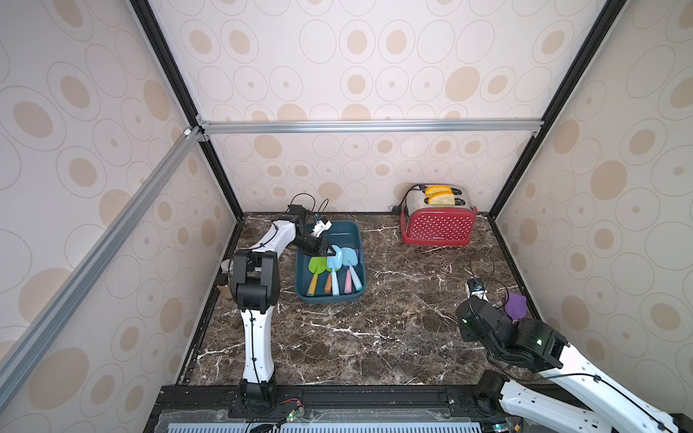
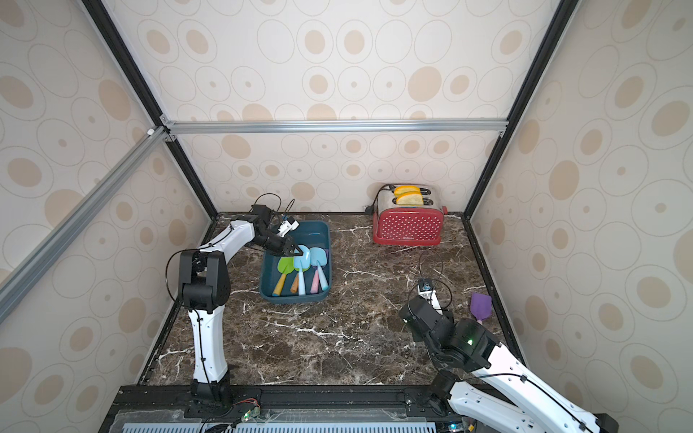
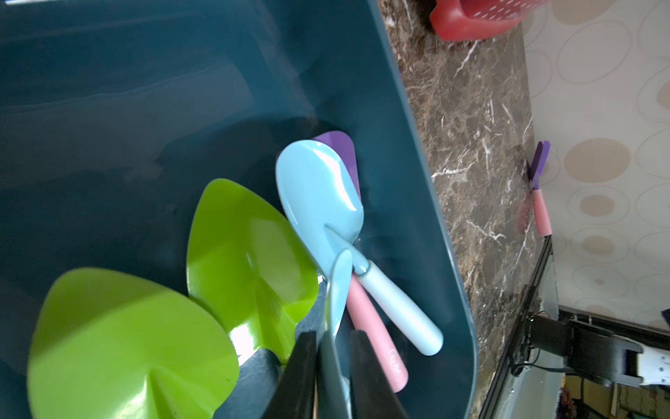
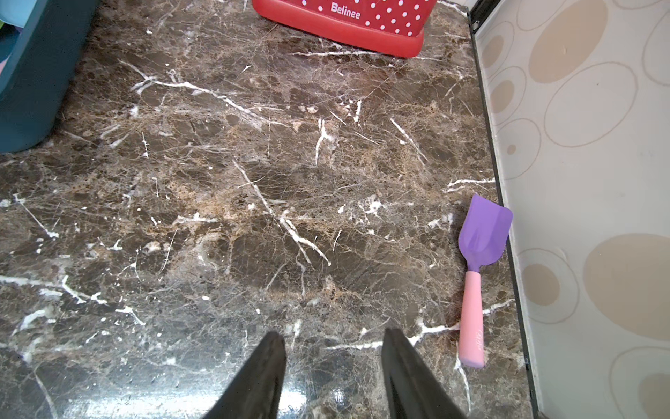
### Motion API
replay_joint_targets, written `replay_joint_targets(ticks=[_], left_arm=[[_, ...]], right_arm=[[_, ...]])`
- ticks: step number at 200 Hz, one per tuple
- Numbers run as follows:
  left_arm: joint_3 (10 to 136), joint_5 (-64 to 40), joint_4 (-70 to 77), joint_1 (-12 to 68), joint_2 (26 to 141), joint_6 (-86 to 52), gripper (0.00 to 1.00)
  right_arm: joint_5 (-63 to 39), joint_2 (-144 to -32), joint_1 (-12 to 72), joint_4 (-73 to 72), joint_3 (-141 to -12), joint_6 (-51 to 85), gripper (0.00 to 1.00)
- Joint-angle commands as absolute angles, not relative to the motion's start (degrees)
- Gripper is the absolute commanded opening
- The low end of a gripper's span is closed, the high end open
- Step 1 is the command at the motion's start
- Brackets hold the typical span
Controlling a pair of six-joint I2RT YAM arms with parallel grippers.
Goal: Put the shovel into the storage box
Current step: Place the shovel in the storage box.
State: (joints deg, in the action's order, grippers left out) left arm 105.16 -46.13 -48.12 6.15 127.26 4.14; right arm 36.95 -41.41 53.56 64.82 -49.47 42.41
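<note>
Light blue shovel [image 3: 335, 290]: inside the storage box [image 1: 339, 236]. From the left wrist view its blade shows edge-on between the two fingers [image 3: 301, 373] of the left tool [image 1: 330, 250].
Storage box: on the counter [image 1: 375, 330], left of the middle and close to the left arm, long side running away from the robot.
Left tool: low over the box, with one finger on each side of the blade and close against it. I cannot tell whether they are pinching it or standing just clear.
Also in the box: two green shovels [image 3: 250, 250] beside the light blue one. A second light blue shovel [image 3: 319, 188] lies across a purple blade [image 3: 340, 145] with a pink handle, near the box's right wall.
Loose purple shovel [image 4: 475, 279]: flat on the counter at the foot of the right wall, pink handle toward the robot, well apart from the box.
Right tool [image 4: 333, 362]: above bare counter near the loose purple shovel, fingers spread, nothing between them.
Toaster [image 1: 437, 226]: red with white dots, at the back right of the counter, bread in its slots.
</note>
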Motion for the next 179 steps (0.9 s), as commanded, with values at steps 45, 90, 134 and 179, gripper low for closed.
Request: replay_joint_targets(ticks=[45, 90, 134, 179], left_arm=[[107.0, -45.0, -48.7, 5.6, 130.2, 4.6, 0.32], [106.4, -44.5, -46.8, 5.0, 127.7, 2.8, 0.43], [103.4, -44.6, -44.8, 4.7, 122.5, 2.4, 0.47], [98.4, -46.7, -39.1, 4.6, 117.3, -0.5, 0.52]], right_arm=[[45.4, -41.6, 52.5, 73.0, -52.3, 49.0, 0.62], [45.4, -41.7, 40.0, 72.8, -52.8, 45.4, 0.69], [31.9, -47.8, 10.6, 60.7, -49.9, 32.1, 0.71], [19.7, -54.6, -8.3, 52.4, -47.2, 26.3, 0.71]])
